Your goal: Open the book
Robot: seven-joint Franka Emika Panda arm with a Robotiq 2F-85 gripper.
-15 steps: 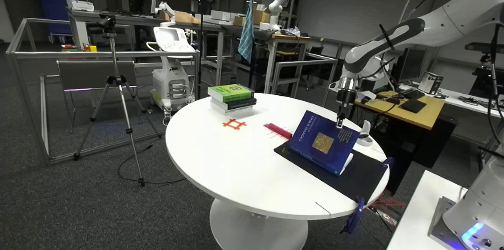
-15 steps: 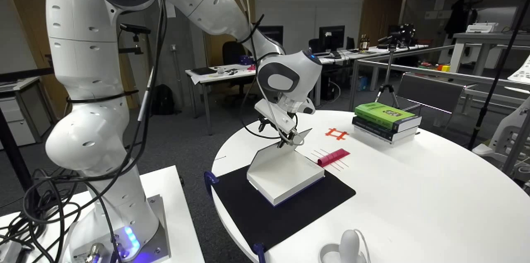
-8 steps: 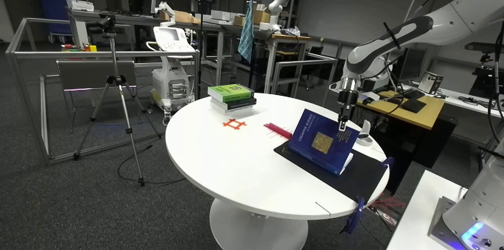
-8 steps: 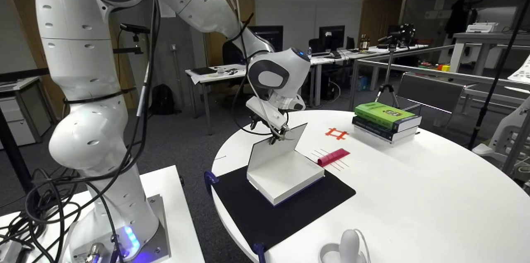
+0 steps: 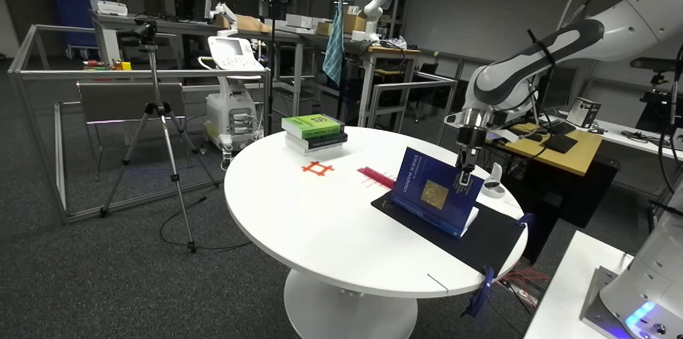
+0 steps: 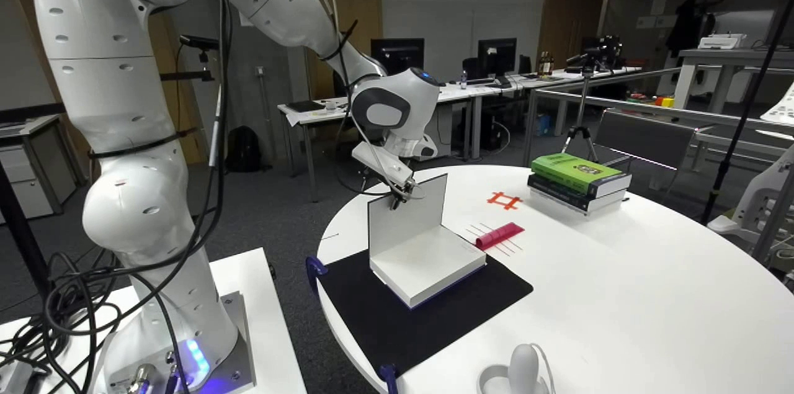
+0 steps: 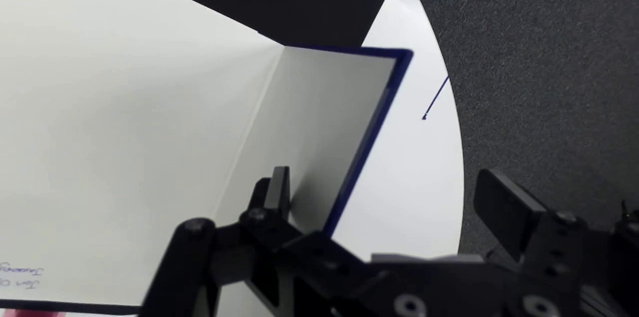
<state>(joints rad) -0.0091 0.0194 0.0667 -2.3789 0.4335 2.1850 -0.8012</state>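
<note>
Reading the round table [image 5: 299,216] as a clock face in an exterior view, the blue book [image 5: 433,192] rests on a black mat [image 5: 493,237] about 3 o'clock from the middle. Its front cover [image 6: 415,220] stands roughly upright while the pages [image 6: 428,260] lie flat, so it is partly open. The claw [image 7: 384,177] has its fingers spread wide, clamped on nothing, with the cover's free edge between them. One finger [image 7: 278,194] is on the inner side, placed, I judge, to push the cover over toward 7 o'clock; whether it touches is hard to tell. The outer finger [image 7: 506,212] is well apart from the cover. A blue clamp [image 5: 526,219] at 3 o'clock and a second blue clamp [image 5: 482,293] at 5 hold the mat to the table's edge, probably so that nothing slides under that push. A stack of books [image 5: 315,135] sits at 11 o'clock, off the cover's likely path. The book holds white pages, a few written words [image 7: 22,277] showing at 8 o'clock in the wrist view; what the cardboard box [image 5: 353,23] beyond 12 holds is hidden.
</note>
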